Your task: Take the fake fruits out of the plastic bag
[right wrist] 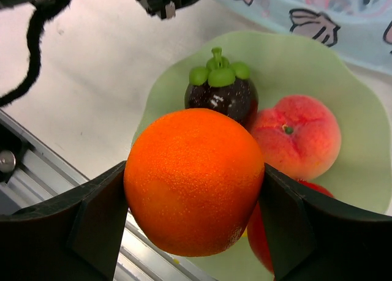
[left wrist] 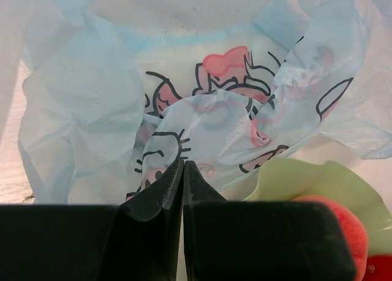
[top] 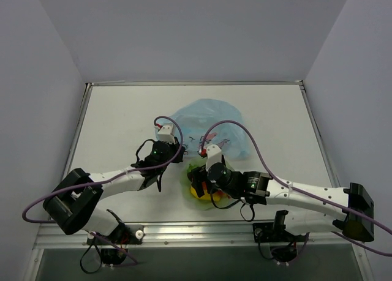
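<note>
My right gripper (right wrist: 195, 183) grasps the orange (right wrist: 195, 171); dropped here, it may bounce off the mangosteen (right wrist: 220, 97) at 12 o'clock, out of the bowl (right wrist: 361, 140) (left gripper (left wrist: 183, 171) clenched).

Pale green scalloped bowl (right wrist: 361, 128) sits on the white tabletop (top: 122, 119), centre, toward the near edge, where an aluminium rail (top: 196, 232) runs; plain grey walls (top: 37, 67) stand left, right and far.

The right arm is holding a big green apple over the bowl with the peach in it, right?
Nearly. The right arm holds an orange in its jaws, not a green apple; the right wrist view shows it, over the bowl with the peach.
</note>
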Controlling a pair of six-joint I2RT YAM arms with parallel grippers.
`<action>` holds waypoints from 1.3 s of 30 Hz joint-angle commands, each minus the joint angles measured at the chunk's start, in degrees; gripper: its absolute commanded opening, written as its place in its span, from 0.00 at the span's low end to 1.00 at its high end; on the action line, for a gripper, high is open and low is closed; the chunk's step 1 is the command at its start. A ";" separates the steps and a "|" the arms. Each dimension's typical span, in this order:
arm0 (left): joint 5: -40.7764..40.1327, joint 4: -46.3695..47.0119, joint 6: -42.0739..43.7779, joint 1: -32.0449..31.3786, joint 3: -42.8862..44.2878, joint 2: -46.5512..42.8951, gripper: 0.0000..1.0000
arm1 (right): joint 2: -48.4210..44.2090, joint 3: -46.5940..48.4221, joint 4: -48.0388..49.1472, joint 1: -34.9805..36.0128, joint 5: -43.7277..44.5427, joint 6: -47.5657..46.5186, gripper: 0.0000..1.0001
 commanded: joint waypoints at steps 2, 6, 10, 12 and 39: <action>0.46 0.25 1.07 0.46 2.16 -1.72 0.02 | 0.42 -0.85 -2.94 1.40 4.13 1.63 0.45; 0.64 0.25 1.07 0.46 2.25 -1.63 0.02 | 2.08 -2.26 -2.94 1.40 5.63 2.77 0.47; 0.81 0.25 1.07 0.46 2.33 -1.37 0.02 | 4.11 -1.82 -2.77 1.75 6.85 2.43 0.50; 0.90 0.25 1.07 0.37 2.42 -1.19 0.03 | 5.07 -1.47 -2.85 1.67 8.61 1.90 0.51; -1.55 -4.66 2.12 0.02 3.91 -5.31 0.02 | -16.62 6.79 -2.24 1.67 20.65 -1.35 1.00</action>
